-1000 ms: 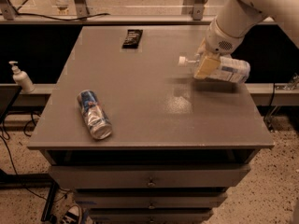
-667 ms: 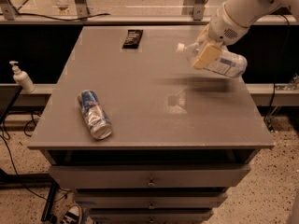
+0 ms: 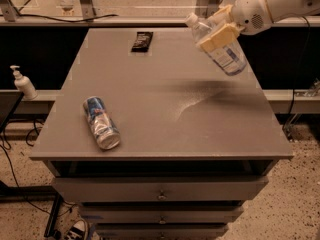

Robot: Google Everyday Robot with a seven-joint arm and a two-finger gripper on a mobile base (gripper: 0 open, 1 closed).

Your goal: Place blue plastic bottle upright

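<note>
Your gripper [image 3: 218, 34] is clamped on the bottle [image 3: 230, 59], tilted above the table [image 3: 150, 84] at far right, cap pointing up-left. The can [image 3: 101, 122] lies front-left.

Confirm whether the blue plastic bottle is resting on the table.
No, the gripper holds the blue plastic bottle tilted in the air above the table.

— How many bottles are counted?
— Two: one blue plastic bottle [image 3: 231, 59], gripped in the air over the far right corner of the table [image 3: 150, 94] by the single gripper [image 3: 217, 34], and one pump bottle [image 3: 22, 83].
— And cans?
— One can [image 3: 101, 122] is counted, and one dark packet [image 3: 142, 41].
— Drawers?
— Three drawers [image 3: 161, 189] are counted under the one table.
</note>
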